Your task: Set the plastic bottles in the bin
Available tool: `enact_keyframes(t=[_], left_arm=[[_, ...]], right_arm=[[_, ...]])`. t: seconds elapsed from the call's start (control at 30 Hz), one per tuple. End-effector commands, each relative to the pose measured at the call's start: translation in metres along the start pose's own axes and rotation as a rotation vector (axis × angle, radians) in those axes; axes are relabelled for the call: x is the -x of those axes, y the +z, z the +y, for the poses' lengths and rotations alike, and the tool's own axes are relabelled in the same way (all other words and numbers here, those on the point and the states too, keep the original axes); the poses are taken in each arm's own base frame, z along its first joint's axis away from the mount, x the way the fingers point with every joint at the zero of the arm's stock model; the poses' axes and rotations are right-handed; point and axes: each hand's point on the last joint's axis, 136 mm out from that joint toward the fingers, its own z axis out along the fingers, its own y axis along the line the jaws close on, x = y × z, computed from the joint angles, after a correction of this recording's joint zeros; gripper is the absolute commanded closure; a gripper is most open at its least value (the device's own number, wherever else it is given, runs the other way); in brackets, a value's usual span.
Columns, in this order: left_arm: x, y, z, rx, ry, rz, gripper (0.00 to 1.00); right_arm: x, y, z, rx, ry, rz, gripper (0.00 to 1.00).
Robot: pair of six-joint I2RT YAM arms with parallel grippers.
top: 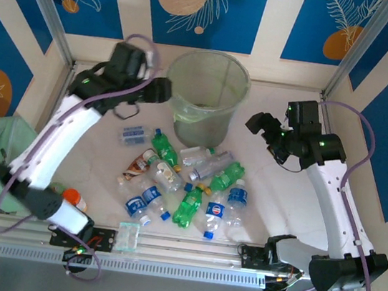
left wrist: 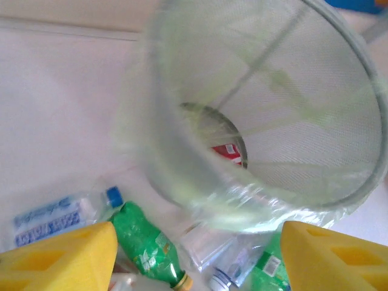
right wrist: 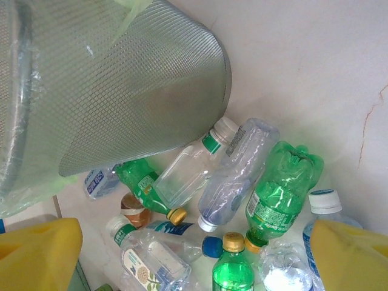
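Note:
The bin [top: 207,93] stands at the back centre, a round grey-green mesh bucket with a clear liner. In the left wrist view a red-labelled item [left wrist: 227,151] lies at the bottom of the bin [left wrist: 273,103]. Several plastic bottles [top: 189,181], clear and green, lie in a heap in front of it. My left gripper [top: 160,90] hangs open beside the bin's left rim; its yellow fingers [left wrist: 60,257] hold nothing, with a green bottle [left wrist: 145,251] below. My right gripper [top: 259,122] is open, right of the bin and above the heap; a green bottle [right wrist: 282,188] and a clear bottle [right wrist: 233,167] lie beneath it.
A mint-green boxy container [top: 1,154] sits off the table's left edge. An orange-capped bottle [top: 72,197] lies by the left arm's base. A small clear box [top: 128,237] rests on the front rail. Metal frame posts stand at the back corners.

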Motion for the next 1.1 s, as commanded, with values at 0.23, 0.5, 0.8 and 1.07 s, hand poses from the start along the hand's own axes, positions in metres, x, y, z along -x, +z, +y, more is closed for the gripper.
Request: enact_keyframes(t=[0.23, 0.5, 0.8, 1.07], left_arm=[[-0.089, 0.027, 0.081, 0.063, -0.437, 0.176, 0.31], [-0.143, 0.075, 0.087, 0.102, -0.609, 0.347, 0.31], [-0.177, 0.091, 0.084, 0.180, -0.673, 0.445, 0.34], [-0.203, 0.099, 0.084, 0.234, -0.692, 0.499, 0.34]], right_arm=[[-0.014, 0.004, 0.033, 0.079, -0.114, 0.028, 0.03], [-0.041, 0.015, 0.049, 0.076, -0.217, 0.081, 0.03], [-0.060, 0.036, 0.057, 0.051, -0.252, 0.133, 0.04], [-0.065, 0.043, 0.061, 0.041, -0.271, 0.149, 0.04]])
